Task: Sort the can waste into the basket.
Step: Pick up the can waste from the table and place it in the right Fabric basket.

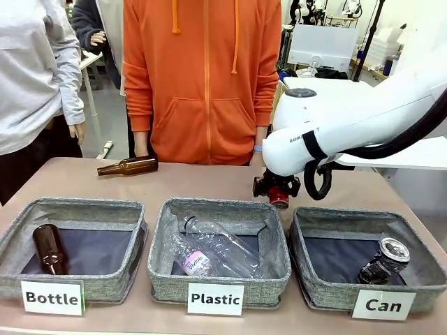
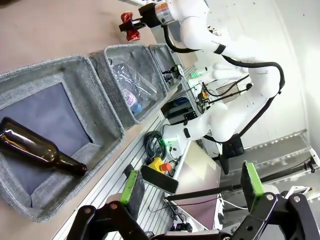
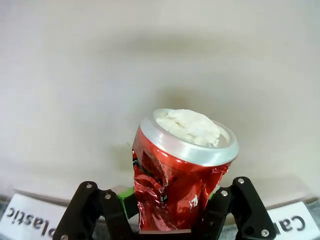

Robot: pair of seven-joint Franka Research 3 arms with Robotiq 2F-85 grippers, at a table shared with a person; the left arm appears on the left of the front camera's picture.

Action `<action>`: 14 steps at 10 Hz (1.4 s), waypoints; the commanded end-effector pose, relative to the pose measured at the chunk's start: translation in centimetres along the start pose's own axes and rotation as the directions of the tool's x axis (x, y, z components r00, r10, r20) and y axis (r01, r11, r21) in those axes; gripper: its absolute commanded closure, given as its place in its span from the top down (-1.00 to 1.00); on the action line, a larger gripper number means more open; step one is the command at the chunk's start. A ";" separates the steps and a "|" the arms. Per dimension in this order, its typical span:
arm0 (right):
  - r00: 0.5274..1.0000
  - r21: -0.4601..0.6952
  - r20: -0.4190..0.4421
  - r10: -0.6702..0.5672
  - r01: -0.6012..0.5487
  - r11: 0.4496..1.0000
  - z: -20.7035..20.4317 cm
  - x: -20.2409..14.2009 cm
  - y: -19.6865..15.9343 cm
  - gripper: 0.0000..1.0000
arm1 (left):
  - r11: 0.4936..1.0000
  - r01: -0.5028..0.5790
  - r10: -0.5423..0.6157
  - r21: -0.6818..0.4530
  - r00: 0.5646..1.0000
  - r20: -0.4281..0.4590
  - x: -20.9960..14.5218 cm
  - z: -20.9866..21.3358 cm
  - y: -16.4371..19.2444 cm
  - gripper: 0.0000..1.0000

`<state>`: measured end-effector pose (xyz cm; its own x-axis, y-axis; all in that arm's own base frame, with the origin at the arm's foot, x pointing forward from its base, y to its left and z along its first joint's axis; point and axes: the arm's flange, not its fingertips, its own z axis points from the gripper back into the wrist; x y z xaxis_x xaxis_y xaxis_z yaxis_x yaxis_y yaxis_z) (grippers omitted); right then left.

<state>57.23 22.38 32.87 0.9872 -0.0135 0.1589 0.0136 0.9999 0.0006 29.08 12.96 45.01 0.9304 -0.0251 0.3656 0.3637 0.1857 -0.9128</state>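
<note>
My right gripper is shut on the crushed red can, with its silver end pointing away from the wrist. From the front, the red can hangs in the right gripper just above the table, behind the gap between the middle and right baskets. The grey "Can" basket stands at the front right with a dark crushed can lying in it. My left gripper is open and holds nothing, high over the left end of the table. From there the right gripper and red can show far off.
A "Bottle" basket at the left holds a brown bottle. The "Plastic" basket in the middle holds clear bottles. Another brown bottle lies at the far edge. A person in an orange hoodie stands across the table.
</note>
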 end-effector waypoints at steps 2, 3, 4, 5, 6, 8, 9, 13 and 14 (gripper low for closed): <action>0.992 0.015 0.121 0.044 -0.046 0.999 8.4 -2.3 -1.9 -1.00 | 1.000 -0.004 0.004 -0.010 1.000 -0.007 -0.1 0.1 -0.3 1.00; 0.988 0.011 0.111 0.107 -0.109 0.994 11.6 -3.4 -2.8 -1.00 | 1.000 -0.004 0.004 -0.010 1.000 -0.007 -0.1 0.1 -0.3 1.00; 0.957 -0.010 -0.048 0.287 -0.288 0.958 14.8 -5.2 -4.4 -1.00 | 1.000 -0.004 0.004 -0.010 1.000 -0.007 -0.1 0.1 -0.3 1.00; 0.906 -0.056 -0.083 0.416 -0.421 0.905 17.2 -7.1 -6.6 -1.00 | 1.000 -0.004 0.004 -0.010 1.000 -0.007 -0.1 0.1 -0.3 1.00; 0.831 -0.064 -0.119 0.544 -0.553 0.831 19.0 -9.2 -8.8 -1.00 | 1.000 -0.004 0.004 -0.010 1.000 -0.007 -0.1 0.1 -0.3 1.00; 0.654 -0.041 -0.177 0.735 -0.751 0.659 20.6 -12.1 -12.4 -1.00 | 1.000 -0.004 0.004 -0.010 1.000 -0.007 -0.1 0.1 -0.3 1.00; 0.596 0.025 -0.151 0.789 -0.796 0.605 20.8 -13.0 -14.0 -1.00 | 1.000 -0.004 0.004 -0.010 1.000 -0.007 -0.1 0.1 -0.3 1.00; 0.268 0.183 -0.131 0.955 -0.940 0.288 20.0 -14.5 -17.2 -1.00 | 1.000 -0.004 0.004 -0.010 1.000 -0.007 -0.1 0.1 -0.3 1.00; 0.249 0.184 -0.125 0.961 -0.946 0.269 19.9 -14.5 -17.2 -1.00 | 1.000 -0.004 0.004 -0.010 1.000 -0.007 -0.1 0.1 -0.3 1.00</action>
<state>39.71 5.44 50.03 0.3324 0.9392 -0.0862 -0.9424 0.3344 0.0090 29.07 12.91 45.04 0.9301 -0.0265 0.3662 0.3646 0.1850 -0.9126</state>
